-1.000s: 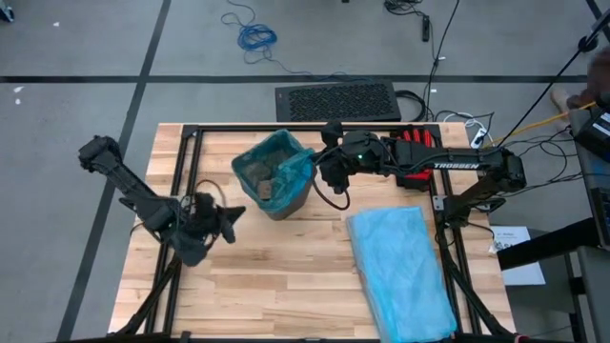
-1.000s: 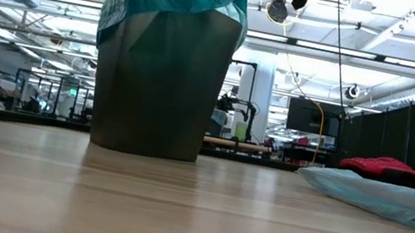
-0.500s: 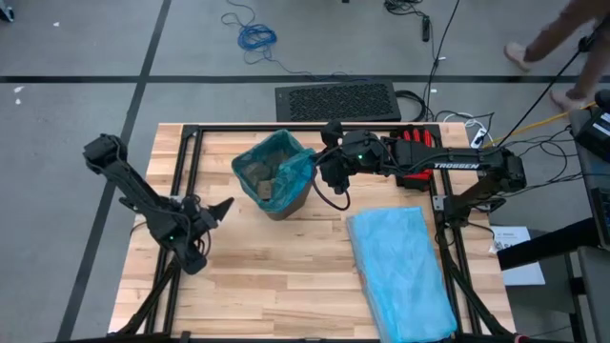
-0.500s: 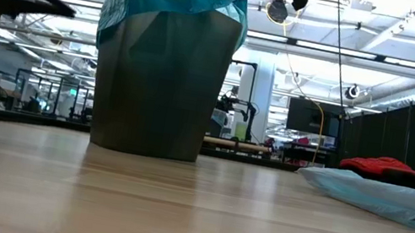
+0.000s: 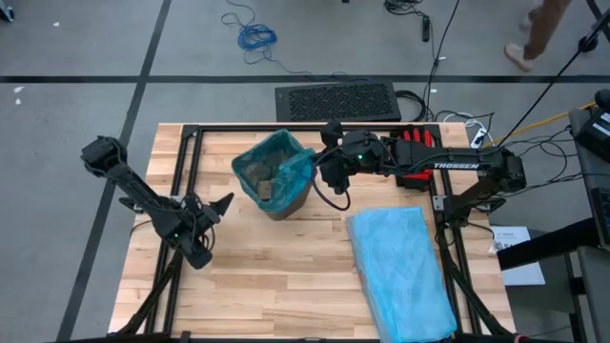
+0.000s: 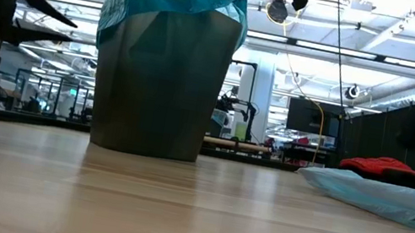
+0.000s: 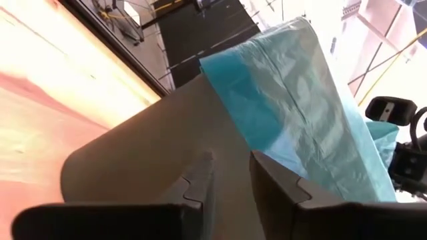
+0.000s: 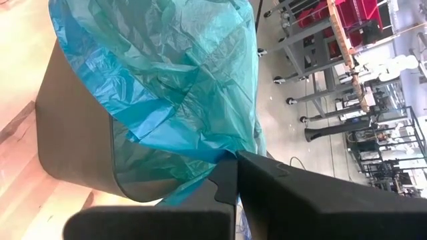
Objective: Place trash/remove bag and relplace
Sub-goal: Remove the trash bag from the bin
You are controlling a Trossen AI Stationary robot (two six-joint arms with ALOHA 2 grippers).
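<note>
The right claw [image 5: 329,162] is clenched tight on the edge of the bag [image 5: 286,157], at the bin's [image 6: 158,82] rim, so it should pull up slowly and not rip the thin plastic. The bag sits in the bin on the desk [image 5: 276,276], folded over the rim, with trash [image 5: 257,174] inside it. The left claw [image 5: 221,204] waits near the bin's other side with its fingers [image 7: 200,183] a little apart, holding nothing.
</note>
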